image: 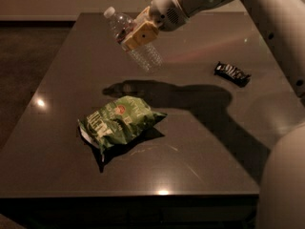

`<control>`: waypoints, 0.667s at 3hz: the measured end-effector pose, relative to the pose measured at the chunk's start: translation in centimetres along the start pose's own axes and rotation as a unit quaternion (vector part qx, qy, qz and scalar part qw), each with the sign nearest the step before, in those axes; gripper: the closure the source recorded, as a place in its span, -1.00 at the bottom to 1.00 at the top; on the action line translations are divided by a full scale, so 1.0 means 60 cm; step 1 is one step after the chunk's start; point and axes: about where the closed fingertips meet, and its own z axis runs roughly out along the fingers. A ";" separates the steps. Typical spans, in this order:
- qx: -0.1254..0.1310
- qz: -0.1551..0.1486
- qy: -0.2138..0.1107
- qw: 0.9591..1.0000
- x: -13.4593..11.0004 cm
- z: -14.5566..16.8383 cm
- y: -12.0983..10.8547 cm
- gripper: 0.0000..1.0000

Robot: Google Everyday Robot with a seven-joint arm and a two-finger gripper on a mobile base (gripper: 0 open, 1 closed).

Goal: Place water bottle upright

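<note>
The water bottle is clear and ribbed with a white cap at its upper left end. It hangs in the air above the far middle of the dark table, tilted with the cap up and to the left. My gripper is shut on the water bottle around its middle. The tan fingers cover the label band. The bottle's shadow falls on the table below it.
A green chip bag lies flat on the table in front of the bottle. A dark candy bar lies at the right. My white arm and body fill the right side of the view.
</note>
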 end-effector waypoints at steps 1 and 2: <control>0.034 0.040 -0.029 0.998 0.003 0.009 -0.021 1.00; 0.065 0.072 -0.060 0.994 0.013 0.014 -0.046 1.00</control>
